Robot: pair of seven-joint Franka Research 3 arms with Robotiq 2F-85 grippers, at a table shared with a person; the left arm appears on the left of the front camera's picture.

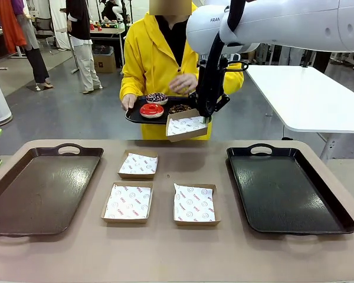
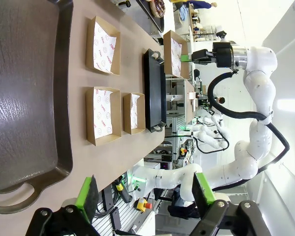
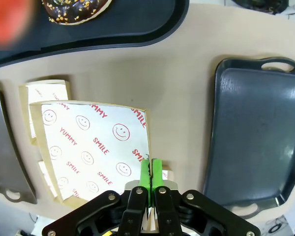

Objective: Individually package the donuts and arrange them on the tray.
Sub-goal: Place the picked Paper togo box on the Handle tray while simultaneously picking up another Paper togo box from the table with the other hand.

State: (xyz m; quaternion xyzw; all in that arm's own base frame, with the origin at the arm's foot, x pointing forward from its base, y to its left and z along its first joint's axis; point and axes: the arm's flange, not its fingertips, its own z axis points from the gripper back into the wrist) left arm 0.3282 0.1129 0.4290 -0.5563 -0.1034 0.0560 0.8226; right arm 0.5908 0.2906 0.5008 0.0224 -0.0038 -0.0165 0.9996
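A person in a yellow coat holds a small black tray (image 1: pixel 135 118) over the table's far edge. On it lie a glossy red donut (image 1: pixel 151 110), a dark sprinkled donut (image 1: pixel 156 97) and a chocolate donut (image 1: pixel 179 108). My right gripper (image 1: pixel 207 113) is shut on the rim of a paper-lined cardboard box (image 1: pixel 187 125), held in the air next to that tray. In the right wrist view the box (image 3: pixel 93 147) hangs below the chocolate donut (image 3: pixel 76 10), with the gripper (image 3: pixel 150 172) clamped on its edge. My left gripper (image 2: pixel 145 194) stands open with nothing in it, above the table's left side.
Three more paper-lined boxes (image 1: pixel 138 164) (image 1: pixel 128 202) (image 1: pixel 194 203) sit mid-table. A large brown tray (image 1: pixel 41 188) lies at the left and a large black tray (image 1: pixel 289 188) at the right. The person's hand (image 1: pixel 183 82) hovers over the donuts.
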